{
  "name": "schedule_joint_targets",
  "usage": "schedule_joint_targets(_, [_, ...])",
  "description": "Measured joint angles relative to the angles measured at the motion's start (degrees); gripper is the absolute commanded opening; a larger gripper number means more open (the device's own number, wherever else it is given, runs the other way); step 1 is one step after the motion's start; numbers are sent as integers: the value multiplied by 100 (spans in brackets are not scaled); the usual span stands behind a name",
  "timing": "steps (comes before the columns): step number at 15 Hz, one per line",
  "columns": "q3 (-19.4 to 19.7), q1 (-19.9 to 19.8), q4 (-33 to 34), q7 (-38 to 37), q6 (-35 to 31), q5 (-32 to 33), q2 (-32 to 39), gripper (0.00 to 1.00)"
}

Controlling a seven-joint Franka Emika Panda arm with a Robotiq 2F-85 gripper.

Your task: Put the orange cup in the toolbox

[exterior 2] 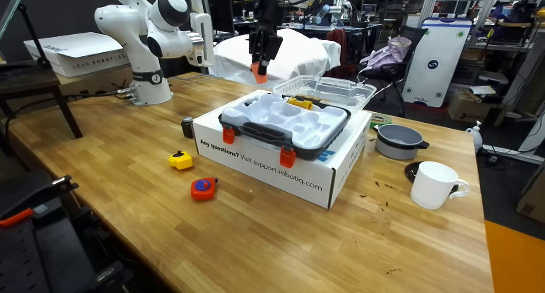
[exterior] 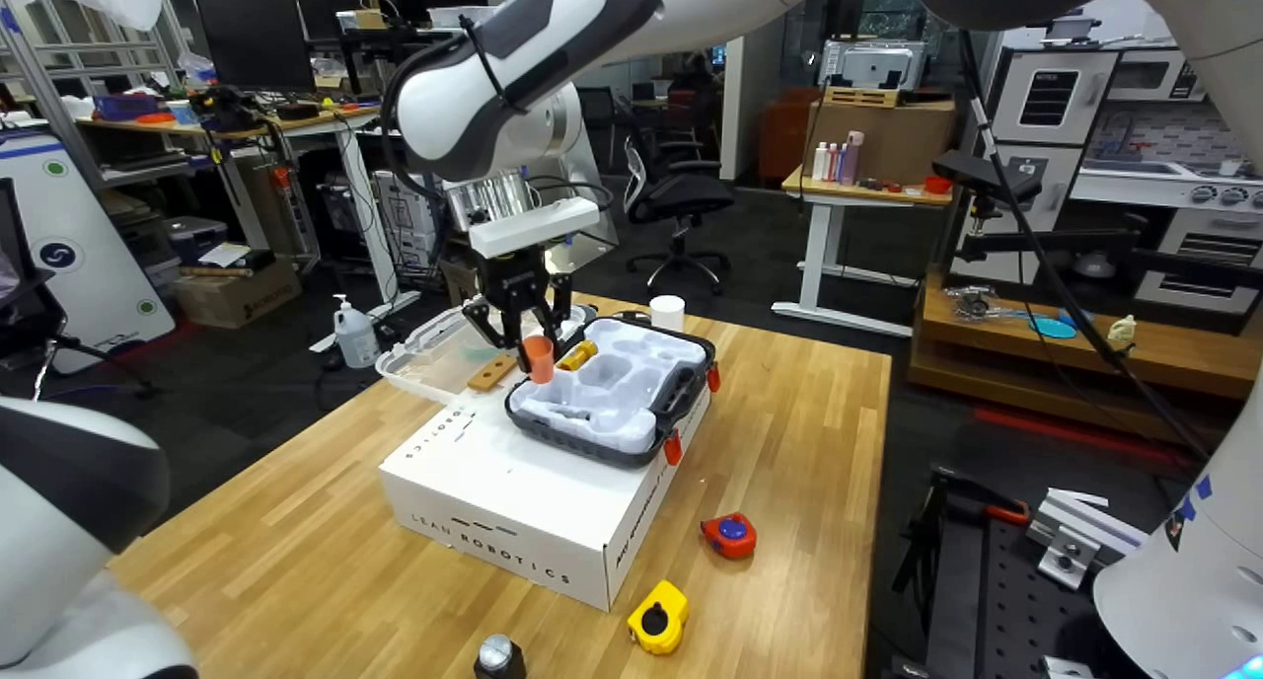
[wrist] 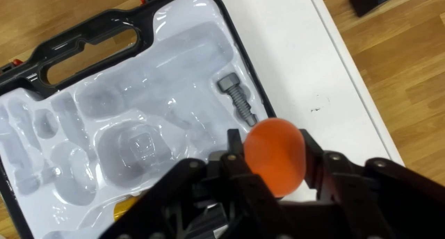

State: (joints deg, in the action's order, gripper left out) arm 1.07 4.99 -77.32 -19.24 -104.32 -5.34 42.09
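"What stands beyond the wooden tabletop [exterior: 809, 432] in an exterior view?"
"A black swivel chair [exterior: 681, 193] and a white-legged table [exterior: 834, 191], on dark floor [exterior: 760, 274]."
"And to the tabletop's right?"
"A white play kitchen [exterior: 1135, 188] unit."

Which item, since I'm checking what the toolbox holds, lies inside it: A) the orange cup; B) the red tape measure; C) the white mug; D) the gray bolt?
D: the wrist view shows the gray bolt lying inside the toolbox, while the orange cup is held in the gripper.
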Motion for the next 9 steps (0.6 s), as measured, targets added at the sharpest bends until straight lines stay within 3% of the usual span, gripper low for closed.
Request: schedule_joint_targets(9, [17,-83,0,-134,-99,-118,32,16])
